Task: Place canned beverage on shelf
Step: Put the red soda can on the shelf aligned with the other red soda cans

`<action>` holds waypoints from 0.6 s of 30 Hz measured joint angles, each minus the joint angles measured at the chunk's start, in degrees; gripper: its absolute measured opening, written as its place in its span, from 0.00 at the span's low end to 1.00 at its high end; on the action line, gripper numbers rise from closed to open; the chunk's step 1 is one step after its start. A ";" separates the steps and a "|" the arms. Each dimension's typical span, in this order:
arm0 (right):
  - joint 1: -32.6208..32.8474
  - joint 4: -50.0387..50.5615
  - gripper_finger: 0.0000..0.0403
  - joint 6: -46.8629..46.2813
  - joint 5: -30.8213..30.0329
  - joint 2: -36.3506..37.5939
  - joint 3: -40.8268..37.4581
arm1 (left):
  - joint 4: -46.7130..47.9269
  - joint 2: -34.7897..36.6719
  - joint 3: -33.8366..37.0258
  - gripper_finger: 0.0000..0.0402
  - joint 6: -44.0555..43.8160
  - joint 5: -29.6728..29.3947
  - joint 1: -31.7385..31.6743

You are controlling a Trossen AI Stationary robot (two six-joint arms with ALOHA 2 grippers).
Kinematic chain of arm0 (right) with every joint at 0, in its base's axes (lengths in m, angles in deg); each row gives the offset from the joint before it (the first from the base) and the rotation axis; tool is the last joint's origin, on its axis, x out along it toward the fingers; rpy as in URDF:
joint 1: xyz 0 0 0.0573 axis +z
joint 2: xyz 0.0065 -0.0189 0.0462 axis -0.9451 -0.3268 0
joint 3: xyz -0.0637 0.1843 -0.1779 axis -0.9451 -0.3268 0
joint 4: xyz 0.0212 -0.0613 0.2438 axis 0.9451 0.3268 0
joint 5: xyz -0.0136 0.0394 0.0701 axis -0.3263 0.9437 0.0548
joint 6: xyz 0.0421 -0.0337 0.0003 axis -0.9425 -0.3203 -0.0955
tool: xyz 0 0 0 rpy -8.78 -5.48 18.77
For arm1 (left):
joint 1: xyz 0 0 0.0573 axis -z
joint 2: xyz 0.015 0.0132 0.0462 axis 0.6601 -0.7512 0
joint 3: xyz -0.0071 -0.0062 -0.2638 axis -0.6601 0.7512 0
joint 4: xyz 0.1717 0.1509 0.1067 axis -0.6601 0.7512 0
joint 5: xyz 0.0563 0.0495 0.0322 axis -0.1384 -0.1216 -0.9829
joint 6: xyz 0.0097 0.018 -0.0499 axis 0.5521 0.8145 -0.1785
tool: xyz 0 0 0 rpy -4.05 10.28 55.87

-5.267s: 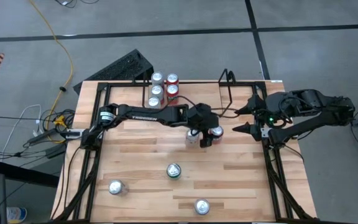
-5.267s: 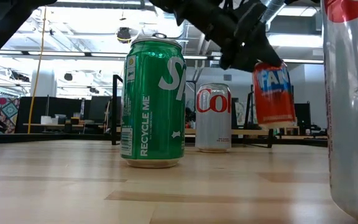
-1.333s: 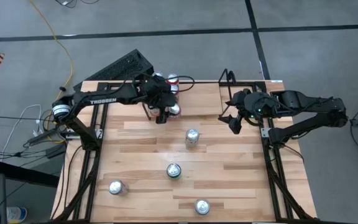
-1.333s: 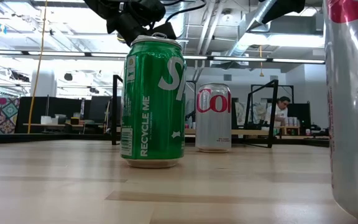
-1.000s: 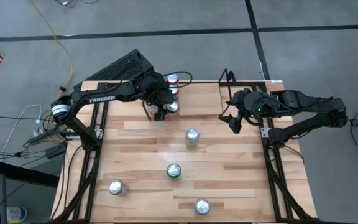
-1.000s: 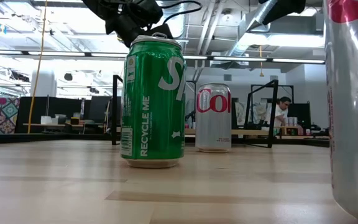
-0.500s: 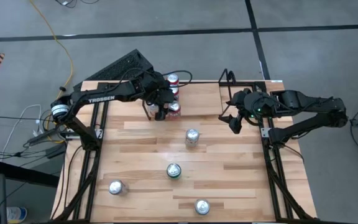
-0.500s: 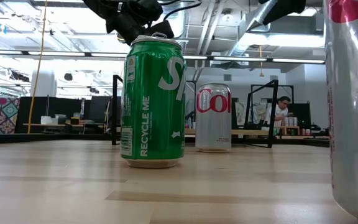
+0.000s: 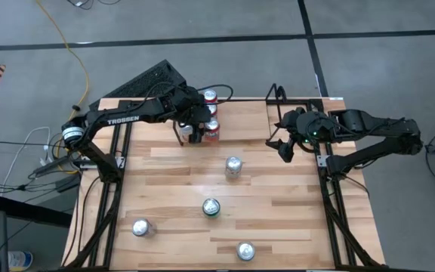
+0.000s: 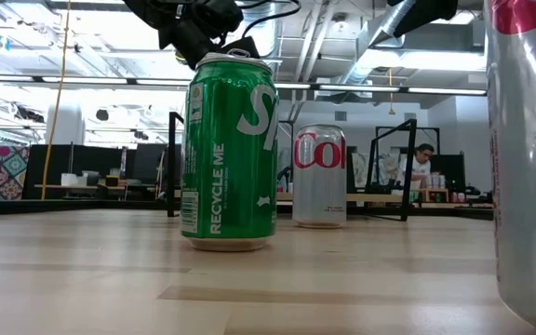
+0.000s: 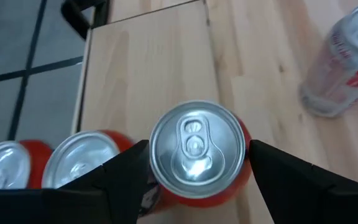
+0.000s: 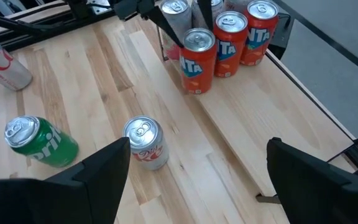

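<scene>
One orange can [image 11: 197, 152] stands pinched in the left end effector [image 11: 194, 163] on the shelf [image 11: 145, 68].

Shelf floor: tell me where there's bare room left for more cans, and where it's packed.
The shelf is crowded at one end, where the left gripper holds an orange can beside the orange and silver cans already standing there. From that can to the looped end near the right gripper, the wood floor is bare.
</scene>
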 joint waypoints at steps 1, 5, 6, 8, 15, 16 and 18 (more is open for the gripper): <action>0.00 0.00 0.87 0.00 0.00 0.00 0.00 | 0.02 -0.02 0.00 0.64 0.06 -0.63 0.00; 0.00 0.06 0.87 0.00 0.00 0.00 0.00 | 0.02 -0.02 0.00 0.64 0.33 -2.70 0.00; 0.00 0.11 0.87 0.00 0.00 0.00 0.00 | 0.03 -0.02 0.00 0.64 0.33 -2.83 0.00; 0.00 0.26 0.87 -0.02 0.00 0.00 0.00 | 0.05 -0.02 0.00 0.63 0.28 -2.93 0.02; 0.00 0.18 0.87 0.49 0.00 -0.40 -0.02 | 1.31 1.30 -0.69 0.63 -2.57 -3.98 0.01; -0.16 -0.80 0.87 1.59 -0.04 -0.87 -0.20 | 1.19 1.90 -0.99 0.63 -3.42 -4.02 0.00; -1.13 -3.32 0.87 4.93 0.00 -1.74 -1.32 | 1.81 3.13 -1.69 0.63 -4.33 -4.05 0.00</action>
